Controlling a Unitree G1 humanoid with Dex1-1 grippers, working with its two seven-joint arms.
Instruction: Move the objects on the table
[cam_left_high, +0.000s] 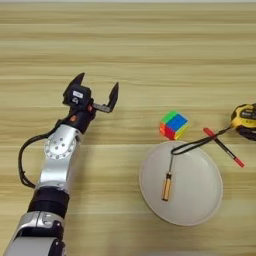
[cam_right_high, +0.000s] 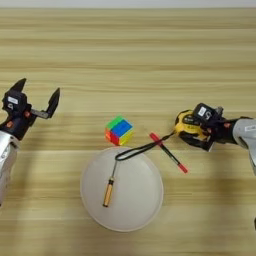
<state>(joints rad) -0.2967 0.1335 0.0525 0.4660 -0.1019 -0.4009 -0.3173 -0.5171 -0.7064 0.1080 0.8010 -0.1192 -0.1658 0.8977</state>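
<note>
Tape measure (cam_right_high: 190, 125): right of the cube, clamped in the right gripper (cam_right_high: 202, 131), strap trailing onto the plate (cam_right_high: 145, 200).
Cube (cam_right_high: 119, 130): just behind the plate.
Wooden-handled tool (cam_right_high: 109, 187): on the plate.
Red-tipped pen (cam_right_high: 168, 153): under the strap.
Left gripper (cam_left_high: 95, 92): fingers apart, above bare table (cam_left_high: 150, 50).

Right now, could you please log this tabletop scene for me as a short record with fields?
left gripper: open, raised over bare table, holding nothing
right gripper: shut on tape measure
strap: black, trails from the tape measure to the plate's rim
plate: round, pale, holds the screwdriver
puzzle cube: on the table just beyond the plate
pen: red-tipped, right of the plate
</note>
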